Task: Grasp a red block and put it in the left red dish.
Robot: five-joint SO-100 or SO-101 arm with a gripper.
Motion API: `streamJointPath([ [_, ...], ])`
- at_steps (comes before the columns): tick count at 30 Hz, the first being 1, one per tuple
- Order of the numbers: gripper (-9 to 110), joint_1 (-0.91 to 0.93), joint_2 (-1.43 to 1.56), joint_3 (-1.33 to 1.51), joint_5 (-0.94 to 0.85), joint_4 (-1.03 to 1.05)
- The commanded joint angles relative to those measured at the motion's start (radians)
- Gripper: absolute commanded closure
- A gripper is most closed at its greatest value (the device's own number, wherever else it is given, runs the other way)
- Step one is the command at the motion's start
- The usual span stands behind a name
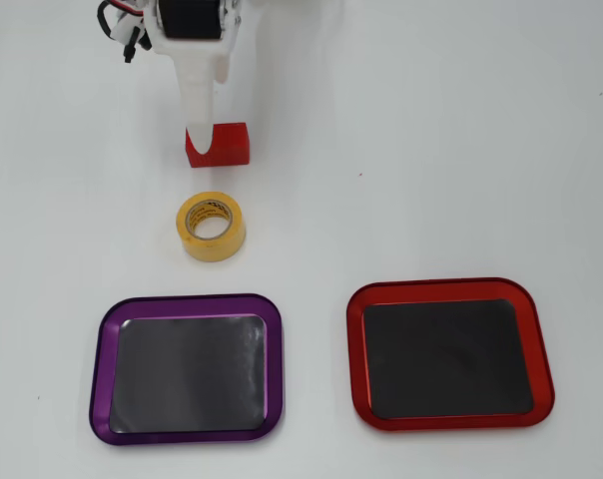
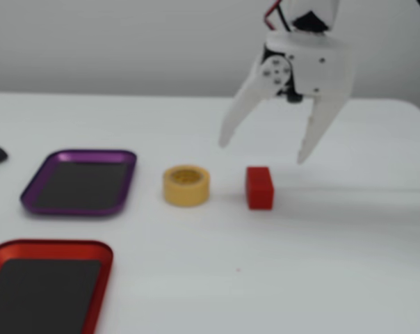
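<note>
Nearest the fixed camera, at the lower left corner of its view, sits the red dish (image 2: 46,252), partly cut off by the frame, its shiny raised rim ringing a flat black floor. Just beyond it lies the purple dish (image 2: 80,182) of the same shape. In the overhead view the two trays sit side by side on the near part of the white desk (image 1: 431,150), purple on the left and red on the right; sides swap between views, so colour is the safer guide to the target.

Further along stands a yellow tape roll (image 2: 186,184) on its flat face, and just beside it, not touching, the red block (image 2: 259,187) resting flat on the desk. Neither tray holds anything.

The claw (image 2: 264,154) hangs spread wide and empty. In the fixed view its tips appear above and slightly beyond the block, one towards either side of it. From overhead, one white finger (image 1: 199,120) covers the block's left part. That straddling pose suggests the arm is lining up to descend and close. The roll lies between the block and the trays, so I judge the carry will need enough lift to clear it.
</note>
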Motion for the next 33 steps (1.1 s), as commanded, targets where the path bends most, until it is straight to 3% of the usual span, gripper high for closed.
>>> streamJointPath([
  [1, 69, 0.034, 0.005, -0.003, -0.032, -0.057],
  [26, 69, 0.031, 0.005, 0.293, -0.032, -0.39],
  [33, 84, 0.029, 0.005, 0.296, -0.032, -0.4],
])
